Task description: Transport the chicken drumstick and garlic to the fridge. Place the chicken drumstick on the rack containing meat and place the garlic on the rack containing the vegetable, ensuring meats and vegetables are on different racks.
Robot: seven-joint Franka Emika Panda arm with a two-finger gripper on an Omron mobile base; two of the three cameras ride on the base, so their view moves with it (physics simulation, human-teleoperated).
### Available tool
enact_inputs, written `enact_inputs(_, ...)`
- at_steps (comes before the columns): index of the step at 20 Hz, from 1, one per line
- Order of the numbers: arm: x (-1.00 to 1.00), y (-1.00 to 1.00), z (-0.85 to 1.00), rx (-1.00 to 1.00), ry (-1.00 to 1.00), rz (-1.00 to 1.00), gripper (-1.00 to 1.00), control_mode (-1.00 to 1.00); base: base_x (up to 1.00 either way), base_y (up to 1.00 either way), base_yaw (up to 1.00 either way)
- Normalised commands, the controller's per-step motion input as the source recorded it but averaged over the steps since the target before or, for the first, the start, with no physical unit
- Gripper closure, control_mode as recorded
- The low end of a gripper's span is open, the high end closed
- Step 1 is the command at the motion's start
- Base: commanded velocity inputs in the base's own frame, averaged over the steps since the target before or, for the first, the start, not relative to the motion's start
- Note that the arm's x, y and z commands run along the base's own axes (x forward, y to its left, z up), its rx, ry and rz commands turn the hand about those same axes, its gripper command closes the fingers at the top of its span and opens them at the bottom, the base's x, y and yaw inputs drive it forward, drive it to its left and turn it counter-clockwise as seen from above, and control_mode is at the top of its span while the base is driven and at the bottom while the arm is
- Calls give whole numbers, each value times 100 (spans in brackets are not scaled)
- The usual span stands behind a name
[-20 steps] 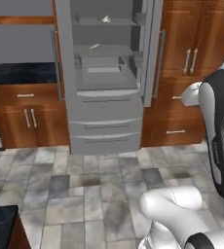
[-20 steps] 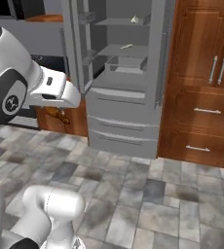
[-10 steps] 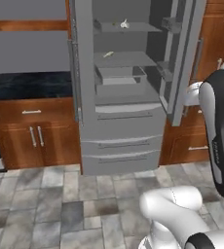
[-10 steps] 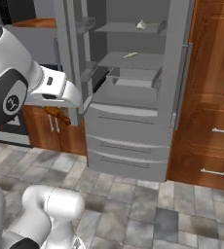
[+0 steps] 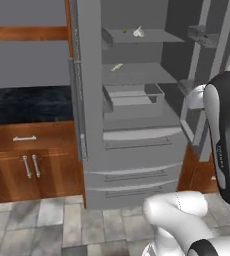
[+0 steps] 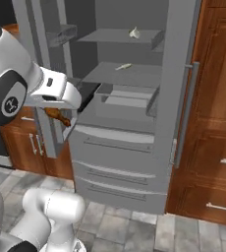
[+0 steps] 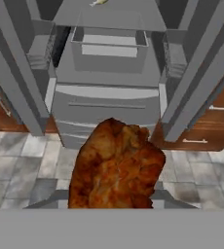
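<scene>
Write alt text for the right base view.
A white robot arm carries the chicken drumstick in its shut gripper toward the open fridge. The garlic sits on the top shelf, a small pale item on the shelf below. Wooden cabinets stand at right.

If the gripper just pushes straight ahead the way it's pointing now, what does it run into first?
Probably the fridge front, around its grey lower drawers below the open bin. The gripper, shut on the chicken drumstick, points there in the hand view; depth is unclear.
</scene>
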Motion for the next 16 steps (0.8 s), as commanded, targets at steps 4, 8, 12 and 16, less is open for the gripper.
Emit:
enact_inputs(4,0,0,0,0,0,0,100,100,100,-16,0)
enact_inputs(8,0,0,0,0,0,0,100,100,100,-24,0)
enact_inputs(12,0,0,0,0,0,0,100,100,100,-14,0)
enact_inputs(16,0,0,0,0,0,0,100,100,100,-13,0)
